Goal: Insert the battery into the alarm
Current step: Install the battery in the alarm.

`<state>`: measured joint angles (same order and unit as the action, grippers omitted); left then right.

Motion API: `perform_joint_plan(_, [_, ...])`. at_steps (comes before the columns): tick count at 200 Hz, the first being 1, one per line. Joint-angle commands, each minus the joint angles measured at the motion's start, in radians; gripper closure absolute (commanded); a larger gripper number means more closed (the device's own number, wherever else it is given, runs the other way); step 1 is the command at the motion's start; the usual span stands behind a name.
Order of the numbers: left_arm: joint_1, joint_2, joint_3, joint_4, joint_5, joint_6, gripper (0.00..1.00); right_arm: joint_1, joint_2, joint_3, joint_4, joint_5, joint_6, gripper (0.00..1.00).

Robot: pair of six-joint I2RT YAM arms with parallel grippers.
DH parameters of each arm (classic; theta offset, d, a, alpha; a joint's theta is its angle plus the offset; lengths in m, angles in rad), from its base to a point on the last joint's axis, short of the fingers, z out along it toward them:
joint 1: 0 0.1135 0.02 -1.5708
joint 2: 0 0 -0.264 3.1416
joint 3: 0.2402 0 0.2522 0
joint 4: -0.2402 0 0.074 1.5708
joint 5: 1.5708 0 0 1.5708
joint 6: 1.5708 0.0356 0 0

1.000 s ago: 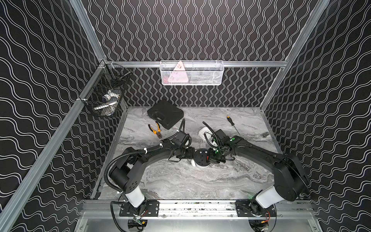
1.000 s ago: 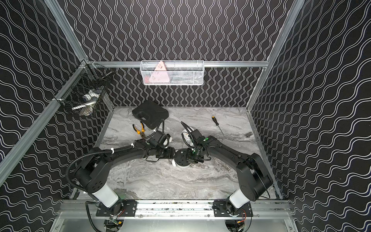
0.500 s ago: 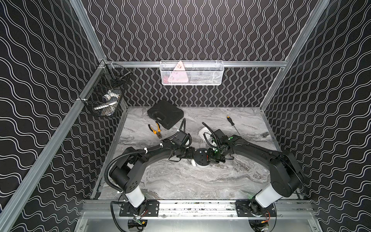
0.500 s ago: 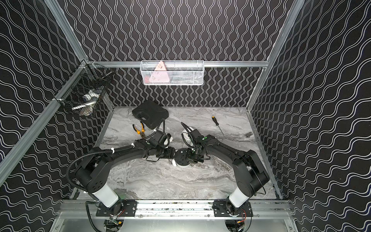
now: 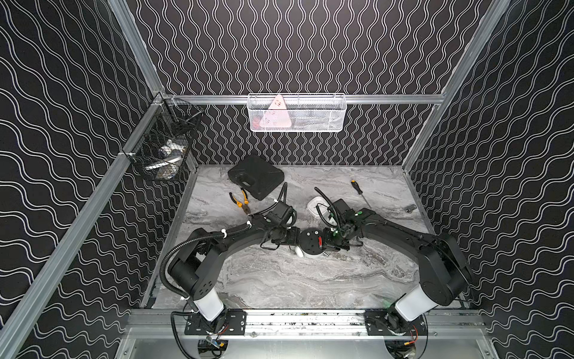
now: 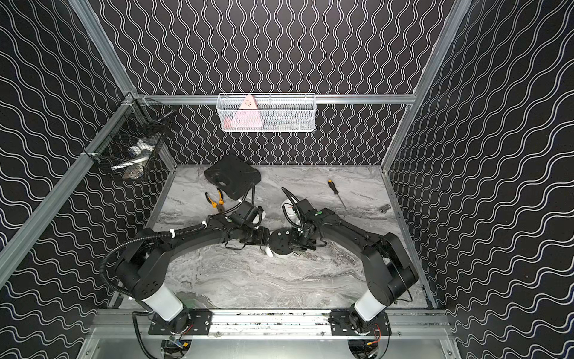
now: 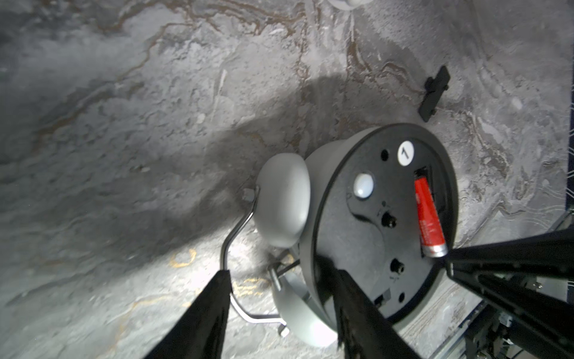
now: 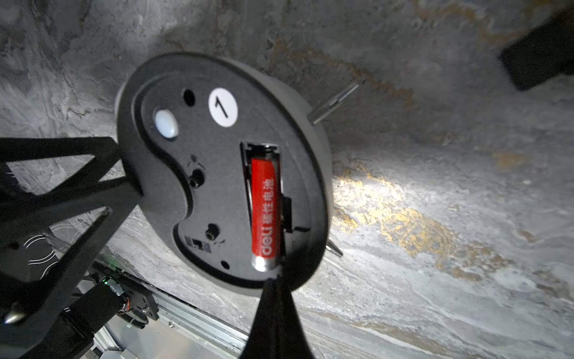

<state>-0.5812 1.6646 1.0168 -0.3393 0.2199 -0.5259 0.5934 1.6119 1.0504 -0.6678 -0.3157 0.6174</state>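
Here, left claw [image 7: 281, 314] straddles the alarm [image 7: 382, 223]; closed right claw [image 8: 273, 298] meets battery [image 8: 264, 211].

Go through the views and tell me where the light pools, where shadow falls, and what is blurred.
Left wrist view: a broad shadow crosses the grey marbled tabletop beside the round grey twin-bell alarm clock; the near black fingers are soft. Right wrist view: a bright warm patch lights the tabletop beyond the clock; the red cylindrical battery reads sharp. Both top views: even light.
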Motion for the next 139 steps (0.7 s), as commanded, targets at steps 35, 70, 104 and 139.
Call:
perform_joint_plan(35, [0.005,-0.081,-0.037,0.057,0.057,-0.117,0.31,0.000,-0.011,-0.031,0.037,0.002,-0.001,0.98])
perform_joint_plan(70, [0.004,-0.037,-0.044,0.141,0.118,-0.178,0.33,-0.001,-0.020,-0.037,0.042,0.006,-0.002,0.98])
perform_joint_plan(104, [0.005,0.025,-0.057,0.134,0.108,-0.171,0.35,-0.002,-0.017,-0.043,0.050,0.001,0.000,0.98])
perform_joint_plan(139, [0.005,0.067,-0.067,0.129,0.109,-0.150,0.36,-0.006,-0.015,-0.039,0.047,0.008,-0.001,0.98])
